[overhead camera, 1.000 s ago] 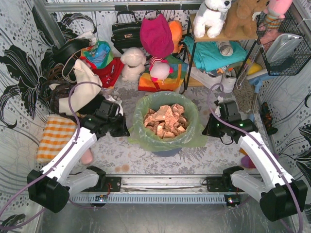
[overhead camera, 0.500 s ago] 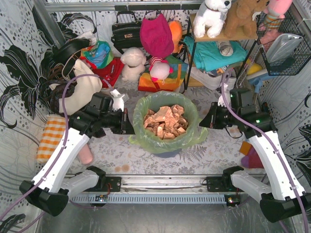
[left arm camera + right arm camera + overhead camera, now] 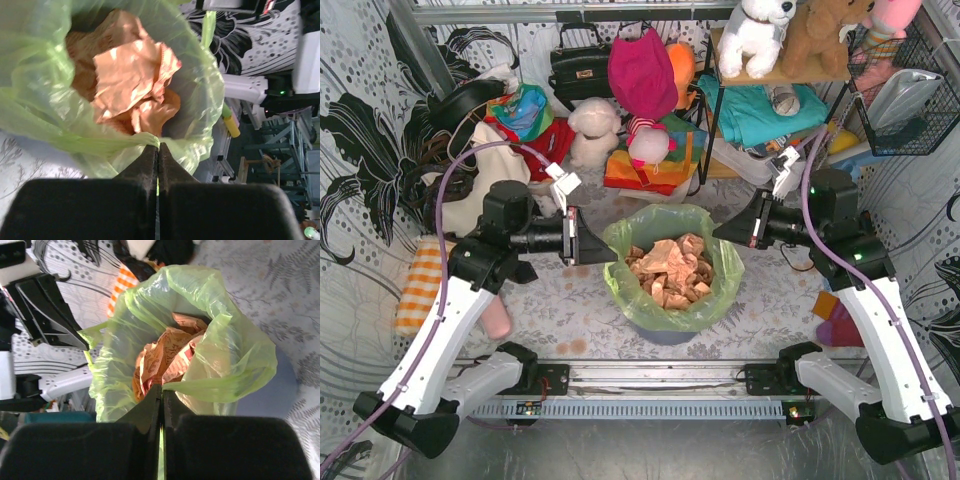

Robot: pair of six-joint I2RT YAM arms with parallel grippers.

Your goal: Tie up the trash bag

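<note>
Both arms have just risen. The left tool [image 3: 584, 239] and right tool [image 3: 721, 232], each clenched on opposite rim edges, are drawing the trash bag [image 3: 670, 268] up off the bin [image 3: 665, 336] mid-table [image 3: 570, 310]. It looks ready for gathering into a knot.

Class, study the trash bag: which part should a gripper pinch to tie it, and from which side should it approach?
Probably the loose rim of the trash bag, from outside at opposite sides. The film is thin and gathers into a pinchable fold there, while crumpled paper fills the middle. The left gripper and right gripper pinch such folds.
</note>
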